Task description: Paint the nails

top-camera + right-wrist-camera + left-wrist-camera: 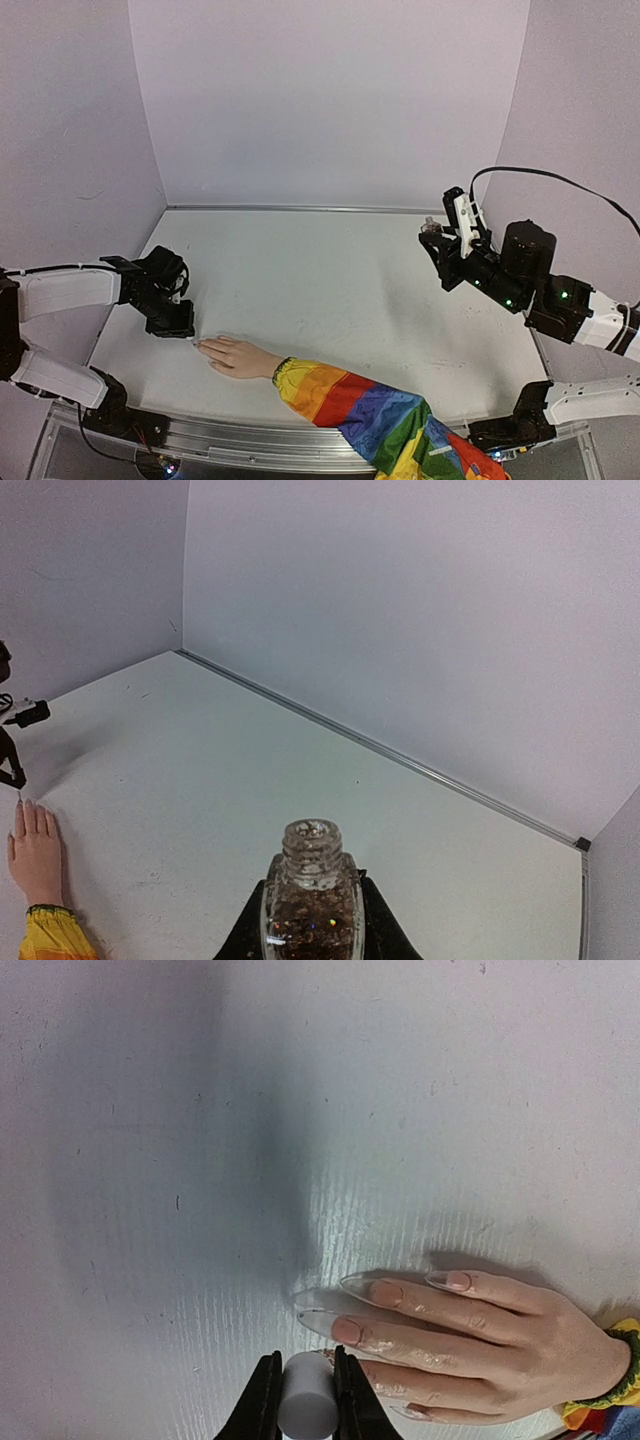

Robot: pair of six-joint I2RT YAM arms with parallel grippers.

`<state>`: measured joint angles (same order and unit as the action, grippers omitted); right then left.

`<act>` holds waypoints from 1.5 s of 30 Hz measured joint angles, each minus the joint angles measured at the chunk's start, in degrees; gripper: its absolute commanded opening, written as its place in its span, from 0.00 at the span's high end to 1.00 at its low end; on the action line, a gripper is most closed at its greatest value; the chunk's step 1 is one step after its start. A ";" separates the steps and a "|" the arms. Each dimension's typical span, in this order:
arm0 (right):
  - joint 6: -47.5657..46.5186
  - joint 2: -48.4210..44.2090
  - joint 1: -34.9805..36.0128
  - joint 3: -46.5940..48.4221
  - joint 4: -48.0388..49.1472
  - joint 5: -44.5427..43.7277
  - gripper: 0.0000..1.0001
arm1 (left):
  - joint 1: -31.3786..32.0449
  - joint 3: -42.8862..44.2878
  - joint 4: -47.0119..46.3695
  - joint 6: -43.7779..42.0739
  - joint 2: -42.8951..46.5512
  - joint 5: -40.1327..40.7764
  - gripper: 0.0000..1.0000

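Your left jaws clamp the white brush cap [307,1412] beside the nails [349,1330], 7 o'clock on the table [330,270], to paint. Right jaws clamp the open bottle [312,905] aloft at 3 o'clock for dipping.

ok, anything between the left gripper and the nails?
Nothing visible. The left gripper, shut on a white cap, sits beside the hand, only bare table between it and the nails. The bottle is far off in the right gripper.
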<state>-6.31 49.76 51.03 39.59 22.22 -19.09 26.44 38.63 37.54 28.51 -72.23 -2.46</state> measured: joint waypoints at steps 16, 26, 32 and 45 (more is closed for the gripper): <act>0.13 0.35 0.00 0.00 0.00 0.02 1.00 | 0.00 0.00 0.07 0.42 2.80 0.83 1.00; 0.13 0.35 0.00 0.00 0.00 0.17 1.00 | 0.31 0.00 1.88 1.53 6.12 -2.10 1.00; 0.13 0.35 0.00 0.00 0.00 0.22 1.00 | 1.20 0.00 2.36 1.57 4.50 -2.91 1.00; 0.13 0.35 0.00 0.00 0.00 0.22 1.00 | 1.33 0.00 2.47 1.60 3.80 -2.67 1.00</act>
<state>-6.17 50.11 51.03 39.59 22.22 -18.87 27.77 38.63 40.01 30.11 -68.42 -5.13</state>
